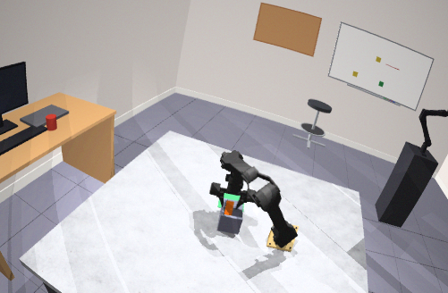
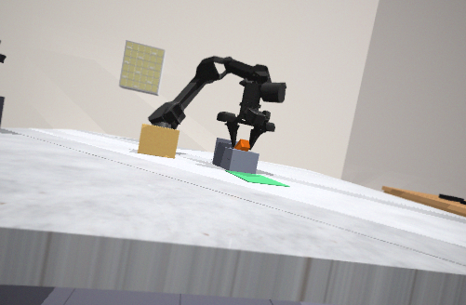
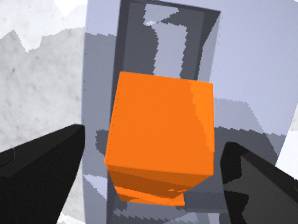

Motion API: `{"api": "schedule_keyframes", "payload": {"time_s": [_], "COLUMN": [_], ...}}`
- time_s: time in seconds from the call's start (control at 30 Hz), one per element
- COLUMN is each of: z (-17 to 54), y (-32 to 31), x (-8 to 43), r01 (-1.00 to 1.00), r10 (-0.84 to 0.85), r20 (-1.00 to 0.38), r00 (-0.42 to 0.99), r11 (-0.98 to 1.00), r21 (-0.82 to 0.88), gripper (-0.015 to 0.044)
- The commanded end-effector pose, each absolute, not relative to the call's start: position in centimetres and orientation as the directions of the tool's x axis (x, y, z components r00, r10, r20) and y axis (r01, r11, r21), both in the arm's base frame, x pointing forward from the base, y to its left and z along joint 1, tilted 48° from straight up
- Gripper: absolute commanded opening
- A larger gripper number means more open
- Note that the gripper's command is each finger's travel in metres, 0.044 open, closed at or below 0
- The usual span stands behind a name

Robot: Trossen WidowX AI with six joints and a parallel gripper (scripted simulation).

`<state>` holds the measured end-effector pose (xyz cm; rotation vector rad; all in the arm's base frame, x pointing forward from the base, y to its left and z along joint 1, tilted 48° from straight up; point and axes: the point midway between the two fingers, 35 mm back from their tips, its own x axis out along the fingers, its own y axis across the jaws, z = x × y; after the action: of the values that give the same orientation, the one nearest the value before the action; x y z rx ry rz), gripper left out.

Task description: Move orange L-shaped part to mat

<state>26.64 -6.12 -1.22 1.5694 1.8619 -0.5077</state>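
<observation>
The orange part (image 1: 229, 207) (image 2: 243, 144) (image 3: 162, 117) is tilted in the pocket of the grey tray (image 1: 230, 225) (image 2: 243, 161) (image 3: 255, 60), with one end raised above the rim. Its lower end is hidden in the top and exterior views. My gripper (image 2: 243, 148) (image 3: 155, 144) points down and is open. Its fingers stand on either side of the raised end, with a gap on each side in the wrist view. The green mat (image 1: 232, 196) (image 2: 264, 179) lies flat beside the tray, partly behind the arm in the top view.
The arm's base stands on a wooden block (image 1: 275, 241) (image 2: 158, 140) on the pale table (image 1: 123, 214) (image 2: 128, 195), close to the tray. A desk (image 1: 89, 112) and a stool (image 1: 319, 106) stand away from the table.
</observation>
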Motion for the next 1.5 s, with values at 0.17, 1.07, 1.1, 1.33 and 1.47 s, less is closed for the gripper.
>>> {"api": "schedule_keyframes", "payload": {"time_s": [0.17,1.07,1.1,1.33,1.47], "z": [-1.2,-0.1,0.0,0.7,1.2], "y": [-6.2,-7.2,-7.3,-8.1,-8.6], "x": [26.7,26.8,26.8,26.9,27.0], "r01": [0.971,0.971,0.971,0.972,0.972], "r10": [0.722,0.723,0.723,0.722,0.722], "r20": [-0.687,-0.687,-0.687,-0.687,-0.687], "r00": [-0.078,-0.077,-0.077,-0.077,-0.077], "r11": [0.211,0.21,0.21,0.209,0.209], "r21": [0.111,0.111,0.111,0.111,0.111], "gripper": [0.0135,0.0,0.0,0.0,0.0]}}
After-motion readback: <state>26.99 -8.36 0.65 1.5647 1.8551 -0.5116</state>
